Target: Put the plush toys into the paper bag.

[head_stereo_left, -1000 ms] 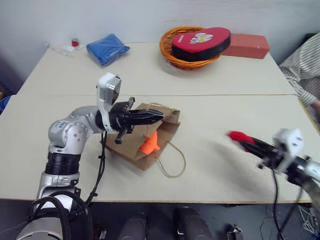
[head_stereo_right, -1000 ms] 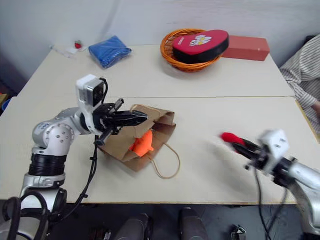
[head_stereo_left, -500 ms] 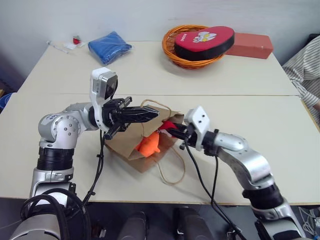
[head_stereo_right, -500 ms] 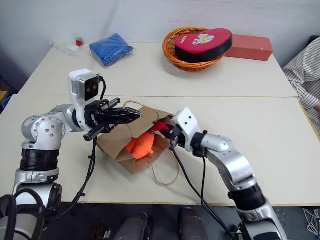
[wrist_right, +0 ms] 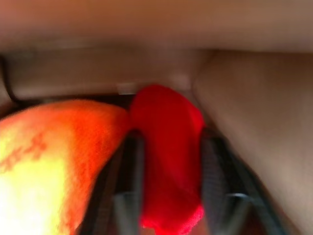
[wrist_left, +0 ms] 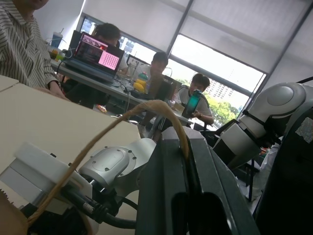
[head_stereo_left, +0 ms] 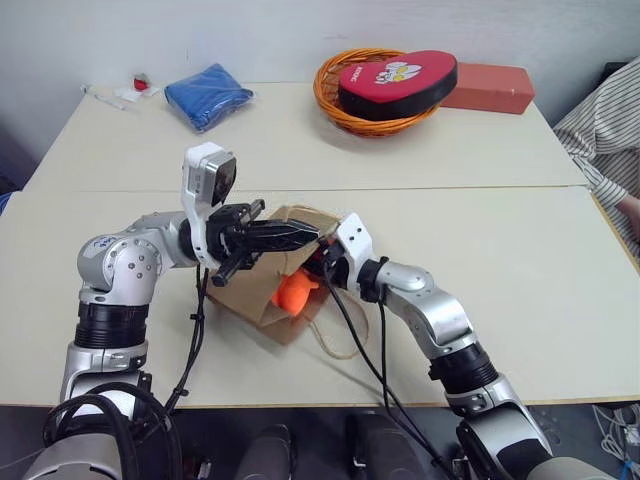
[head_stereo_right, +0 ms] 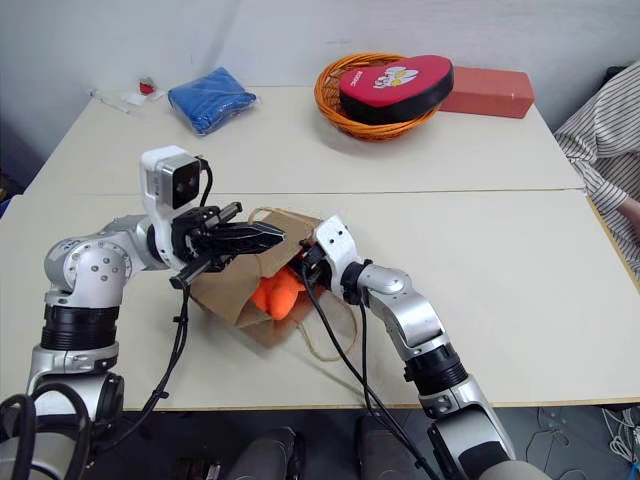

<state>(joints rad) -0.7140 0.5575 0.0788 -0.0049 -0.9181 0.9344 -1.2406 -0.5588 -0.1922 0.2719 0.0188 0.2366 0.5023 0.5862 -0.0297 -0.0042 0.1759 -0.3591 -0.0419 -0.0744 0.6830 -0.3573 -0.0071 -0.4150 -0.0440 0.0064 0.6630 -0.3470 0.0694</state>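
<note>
item one, the plain brown kraft paper bag: i see it lying on its side on the near half of the pale counter, mouth turned toward the right arm, one twisted paper-cord loop handle trailing on the counter toward me, the other handle lifted over my left gripper.

item two, the bright orange lumpy plush toy: inside the bag's mouth, partly showing.

item three, the small rounded red plush toy: in my right wrist view it sits between the two black fingers, pressed against the orange toy, brown paper all around it. it is within the bag's mouth.

item four, my left gripper: jaws closed on the upper cord handle, holding the top edge of the bag's mouth raised off the counter.

item five, my right gripper: its tip is at the bag's mouth, just below the left gripper. jaws stand either side of the red toy; i cannot tell whether they clamp it or have slackened.

item six, surroundings, far half of the counter: an orange wicker basket carrying a large red heart-shaped cushion with black sides; a reddish-brown rectangular block just beside the basket; a folded blue cloth well apart at the far left; some small items near the cloth, too small to name.

item seven: a person in a striped sleeve at the counter's right edge.
</note>
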